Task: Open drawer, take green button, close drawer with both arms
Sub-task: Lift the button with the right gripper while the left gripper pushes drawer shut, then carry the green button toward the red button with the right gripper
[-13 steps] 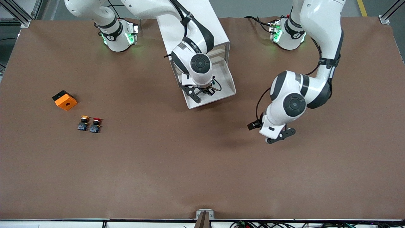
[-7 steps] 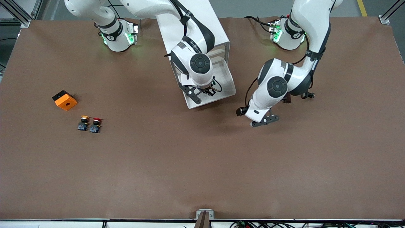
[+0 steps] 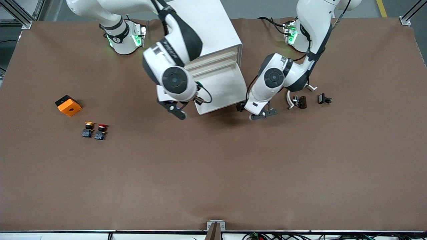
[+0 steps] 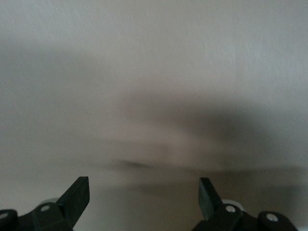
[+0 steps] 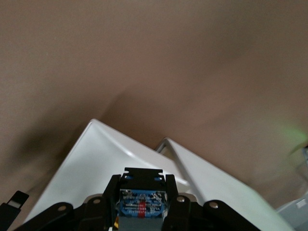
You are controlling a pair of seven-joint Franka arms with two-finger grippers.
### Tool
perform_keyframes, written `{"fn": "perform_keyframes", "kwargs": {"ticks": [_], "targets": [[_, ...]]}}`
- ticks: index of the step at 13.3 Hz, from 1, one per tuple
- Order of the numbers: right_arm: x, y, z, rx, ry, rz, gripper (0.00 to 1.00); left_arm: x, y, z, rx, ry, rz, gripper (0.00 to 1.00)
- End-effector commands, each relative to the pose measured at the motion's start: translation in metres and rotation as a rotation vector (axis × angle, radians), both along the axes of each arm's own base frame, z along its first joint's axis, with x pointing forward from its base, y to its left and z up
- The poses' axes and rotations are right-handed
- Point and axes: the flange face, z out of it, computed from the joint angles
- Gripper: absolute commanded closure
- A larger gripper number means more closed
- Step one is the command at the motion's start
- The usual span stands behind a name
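- two things hide most of the button [image 5: 142,206]: in the front view the right arm's wrist covers it completely, and in the right wrist view only its blue-and-black base shows between the fingers [image 5: 113,188], cut off at the frame's edge.
- its cap is not visible in any view, so the colour cannot be confirmed, and neither can the way the cap points or how its long axis runs; the labelled blue face of the base is turned toward the wrist camera.
- right end effector [image 3: 178,112] is clenched on the button, up in the air over the table [image 3: 213,173] just beside the front corner of the open drawer [image 3: 223,87], on the side toward the right arm's end.
- the drawer stands pulled out of the white cabinet [image 3: 213,30]; its inside shows bare white.
- left end effector [image 3: 262,114] is released, fingers spread, low by the drawer's side toward the left arm's end; its wrist view is a blurred pale surface with only the two fingertips [image 4: 79,192] sharp.
- an orange block [image 3: 68,105], a yellow-capped pushbutton [image 3: 88,129] and a red-capped pushbutton [image 3: 101,131] sit toward the right arm's end; the two pushbuttons are side by side, nearer the front camera than the block.
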Motion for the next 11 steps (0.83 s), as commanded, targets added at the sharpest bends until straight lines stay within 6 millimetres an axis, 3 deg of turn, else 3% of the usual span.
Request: {"fn": "perform_keyframes", "kwargs": {"ticks": [1, 5, 9, 11], "targets": [[0.02, -0.057, 0.027, 0.056, 0.015, 0.106, 0.84, -0.029, -0.025, 0.002, 0.01, 0.04, 0.03, 0.0], [0.061, -0.161, 0.034, 0.104, 0.009, 0.304, 0.83, -0.069, -0.038, -0.006, 0.098, 0.19, -0.053, 0.0], [0.085, -0.227, 0.024, 0.09, -0.006, 0.455, 0.83, -0.106, -0.061, -0.007, 0.134, 0.25, -0.076, 0.0], [0.094, -0.257, 0.007, 0.099, -0.033, 0.508, 0.83, -0.122, -0.072, -0.012, 0.139, 0.27, -0.084, 0.0]]}}
